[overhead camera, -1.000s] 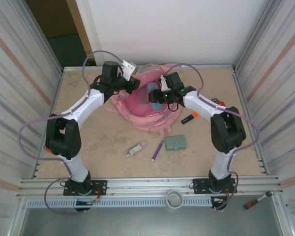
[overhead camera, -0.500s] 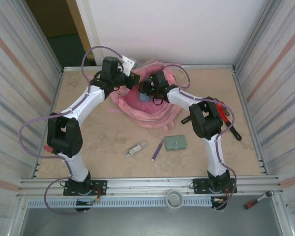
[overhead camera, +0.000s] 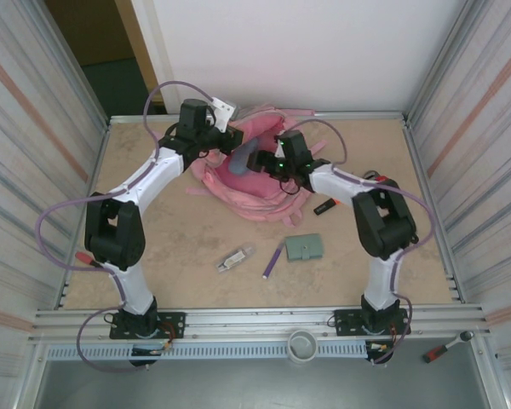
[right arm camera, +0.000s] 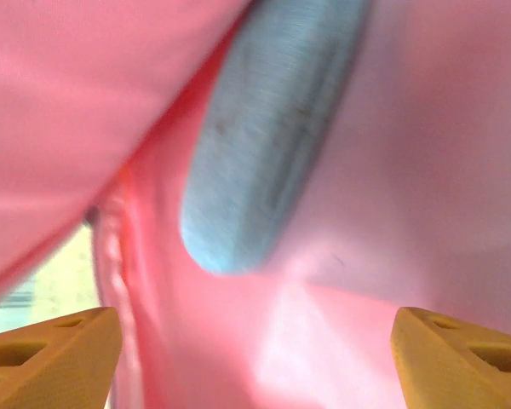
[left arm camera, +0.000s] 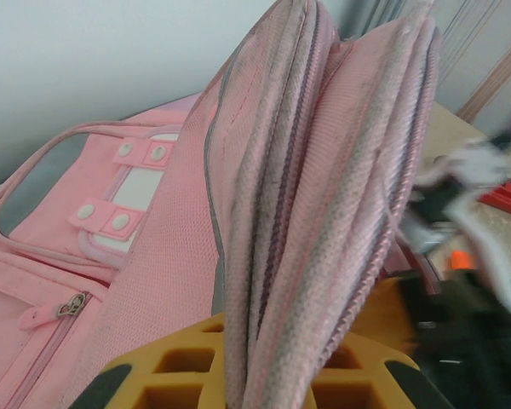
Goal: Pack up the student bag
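Where the surface (overhead camera: 179, 247) is nearest to the arm bases, a small pale object (overhead camera: 235, 257), a purple pen (overhead camera: 273, 258) and a grey-green flat case (overhead camera: 304, 247) lie apart from each other. Further back, an orange marker (overhead camera: 326, 205) lies just beside the right arm. Behind these things the student bag (overhead camera: 238, 194) sits at the far middle of the surface, with its main pocket open upward. The right gripper (right arm camera: 255, 345) is inside this opening, its jaws wide and nothing between them. A blue-grey pouch (right arm camera: 264, 145) lies in front of it against the pink lining. The left gripper (left arm camera: 255, 379) is closed on the folded edge of the bag, at its far left side, and holds this edge up.
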